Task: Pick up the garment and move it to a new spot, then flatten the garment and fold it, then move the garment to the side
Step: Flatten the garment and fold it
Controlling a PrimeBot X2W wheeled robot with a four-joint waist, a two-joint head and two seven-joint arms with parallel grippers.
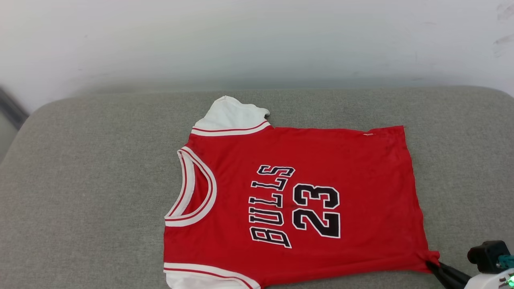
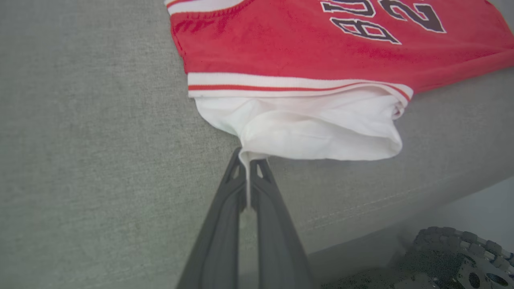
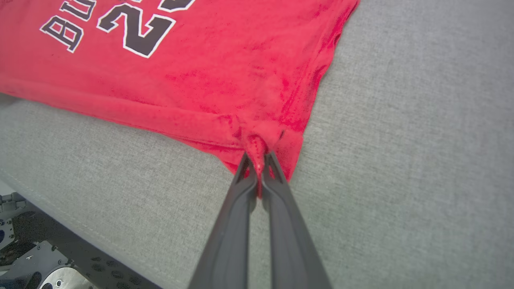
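**Jersey laid flat on grey cushion, pinched at two near edges**

Cushion [image 1: 80, 180]: grey woven upholstery, under the garment and reaching past it on every side. Its stitched front edge runs just nearer than the garment in both wrist views.

Wall [image 1: 257, 40]: pale and plain, rising beyond the garment's far side.

Garment [image 1: 321, 160]: red jersey, printed front up, spread mostly flat at the middle of the cushion. The collar lies to the left and the hem to the right. Black white-outlined "BULLS" and "23" read sideways. The far white sleeve [image 1: 231, 114] sticks out beyond the body.

Robot base [image 2: 453, 257]: dark studded part, below the cushion edge on the garment's near side.

Right gripper [image 3: 259, 160]: fingers closed on a bunched bit of red cloth at the garment's near hem corner.

Left gripper [image 2: 248, 156]: fingers closed on a pulled-out fold of the near white sleeve [image 2: 313, 128].

Views: the head camera gives the whole print. The wrist cameras give both pinches close up. Nothing lies on the garment.
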